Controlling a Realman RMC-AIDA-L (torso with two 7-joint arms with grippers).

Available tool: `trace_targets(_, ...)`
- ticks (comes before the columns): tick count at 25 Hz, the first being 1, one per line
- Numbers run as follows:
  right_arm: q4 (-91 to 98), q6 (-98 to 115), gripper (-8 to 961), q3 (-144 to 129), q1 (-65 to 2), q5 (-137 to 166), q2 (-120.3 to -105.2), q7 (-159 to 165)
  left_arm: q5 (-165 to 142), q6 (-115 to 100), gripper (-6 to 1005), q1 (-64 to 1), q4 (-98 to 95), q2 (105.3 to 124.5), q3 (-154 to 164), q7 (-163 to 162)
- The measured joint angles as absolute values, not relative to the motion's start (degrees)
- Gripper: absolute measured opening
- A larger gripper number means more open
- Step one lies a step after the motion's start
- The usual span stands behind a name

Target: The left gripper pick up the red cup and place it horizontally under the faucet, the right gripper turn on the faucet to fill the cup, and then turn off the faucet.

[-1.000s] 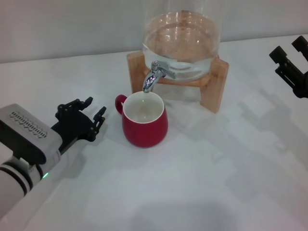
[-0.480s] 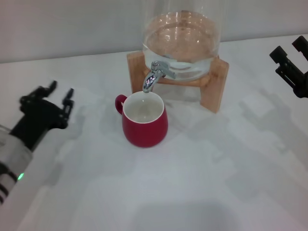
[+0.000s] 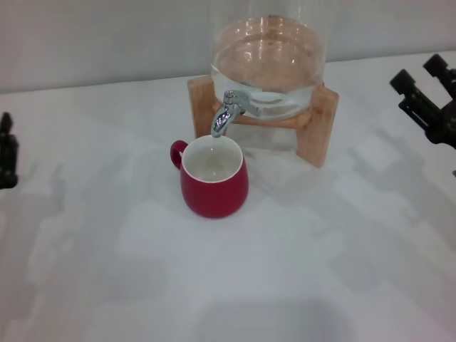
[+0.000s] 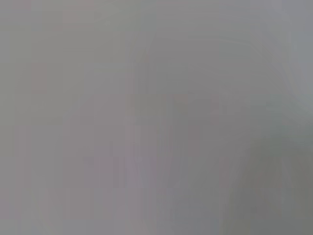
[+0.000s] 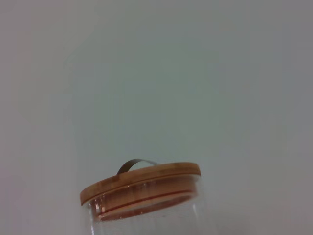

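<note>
The left end effector point(image 3: 7, 153) has been withdrawn to the far left edge of the head view since the earlier frames, only a black sliver remaining visible; whether it is released or clenched cannot be told. The right end effector point(image 3: 427, 100) has shifted slightly inward at the far right edge, its jaws spread apart and grasping nothing. The red cup point(image 3: 212, 177) is unmoved, standing upright on the white counter point(image 3: 299, 271) directly below the faucet point(image 3: 226, 112), handle turned toward the left. The faucet projects from the glass dispenser jar point(image 3: 269, 60), carried on a wooden stand point(image 3: 317, 125). Open counter surface is seen on both sides of the cup and in front of it.
</note>
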State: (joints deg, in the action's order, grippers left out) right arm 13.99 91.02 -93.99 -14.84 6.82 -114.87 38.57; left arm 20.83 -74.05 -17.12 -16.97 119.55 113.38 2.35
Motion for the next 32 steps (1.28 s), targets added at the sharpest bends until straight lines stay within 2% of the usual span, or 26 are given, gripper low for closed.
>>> trace_targets(9,14.3,88.6,852,-96.9,-17.1,9.6,-115.00,40.3,26.2,-75.3,461,-15.0,-16.6,119.44,112.4,2.3)
trace_targets(15,14.7,88.2,850,-98.6,-17.5,11.2,-115.06,41.9,27.2,-75.7,678,-13.9,-16.3,119.43,112.4,2.6)
trace_targets(23,17.1,85.0,847,-103.8,-18.1,12.4,-115.20,44.0,27.4,-77.6,788,-12.8,-15.9,119.35,112.4,2.6)
trace_targets(32,22.2,79.0,843,-107.8,-19.3,12.5,-115.22,44.7,26.6,-77.7,789,-12.7,-15.6,119.36,112.8,2.6)
